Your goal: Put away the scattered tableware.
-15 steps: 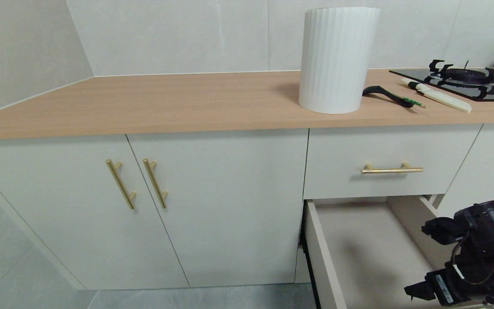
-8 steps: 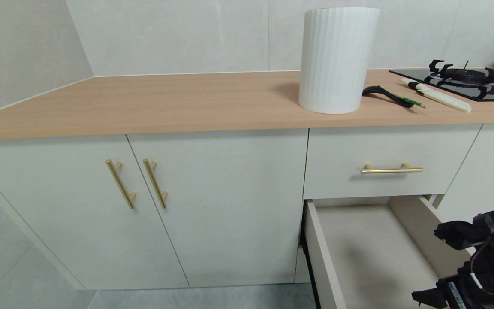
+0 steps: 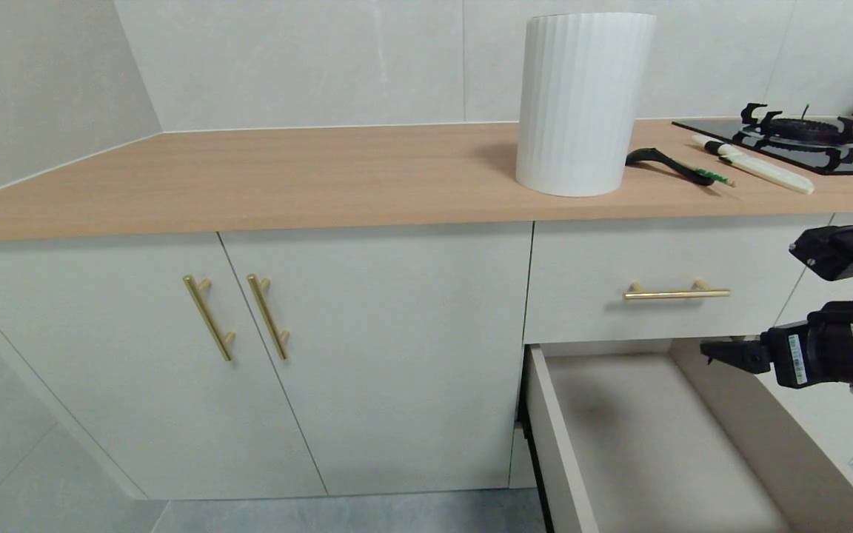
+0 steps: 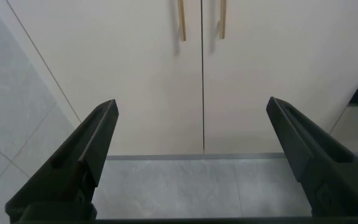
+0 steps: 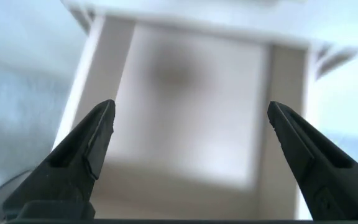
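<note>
on the counter (image 3: 286, 178) a canister (image 3: 582, 104) stands beside the black utensil (image 3: 667, 164).

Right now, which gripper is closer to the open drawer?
Right. The right gripper hangs above the open drawer, near its right wall; the left gripper faces the double cabinet doors, off to the drawer's left.

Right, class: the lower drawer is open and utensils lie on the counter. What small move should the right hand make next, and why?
Probably raise the right hand toward the black spoon on the counter. The hand is open and holds nothing, the drawer it faces stands open, and the spoon, chopsticks and knife lie up beside the stove.
</note>
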{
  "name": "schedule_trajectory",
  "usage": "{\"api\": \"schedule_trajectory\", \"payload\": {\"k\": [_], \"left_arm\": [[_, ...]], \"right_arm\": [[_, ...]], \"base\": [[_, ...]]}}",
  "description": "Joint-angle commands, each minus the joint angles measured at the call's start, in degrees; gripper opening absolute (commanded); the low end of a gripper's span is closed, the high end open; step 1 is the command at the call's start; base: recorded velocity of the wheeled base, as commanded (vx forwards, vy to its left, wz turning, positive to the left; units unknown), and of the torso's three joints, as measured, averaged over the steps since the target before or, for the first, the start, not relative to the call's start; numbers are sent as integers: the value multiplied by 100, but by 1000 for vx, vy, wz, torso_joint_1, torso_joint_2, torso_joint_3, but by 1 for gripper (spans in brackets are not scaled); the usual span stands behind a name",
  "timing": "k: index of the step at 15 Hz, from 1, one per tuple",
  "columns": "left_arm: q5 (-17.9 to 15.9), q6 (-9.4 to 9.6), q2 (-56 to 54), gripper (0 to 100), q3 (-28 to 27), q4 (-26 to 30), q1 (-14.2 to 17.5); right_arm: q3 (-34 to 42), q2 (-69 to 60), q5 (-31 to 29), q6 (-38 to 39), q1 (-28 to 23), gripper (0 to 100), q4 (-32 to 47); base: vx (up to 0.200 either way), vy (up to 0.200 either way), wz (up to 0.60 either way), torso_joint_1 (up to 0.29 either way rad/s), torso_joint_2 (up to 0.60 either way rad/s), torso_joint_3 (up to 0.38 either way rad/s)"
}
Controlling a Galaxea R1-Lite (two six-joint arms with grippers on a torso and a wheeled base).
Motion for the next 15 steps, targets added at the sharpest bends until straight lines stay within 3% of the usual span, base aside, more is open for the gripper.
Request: {"api": "schedule_trajectory", "payload": {"k": [1,5,10,12,15], "left_arm": [[2,0,9,100,5,-1,-4],[2,0,9,100,-4,-1,-4],[2,0,9,100,-4,-1,5],[2,0,9,100,5,-1,5],[2,0,9,100,5,-1,5]], "right_arm": [[-70,-55,-1,-103,14,100,-4],[-79,-55,8,-138,14,100,-12],[-88,-178,17,-138,14,100,-21],[-351,-196,25,-138,5,100,-39],[-1661,235,-54,-94,-83,100,163]], "base": [[0,0,0,0,0,0],[0,0,0,27,-222,-284],[0,0,0,92,-517,-346],[0,0,0,112,-400,-276],[0,0,0,36,-113,-79]]}}
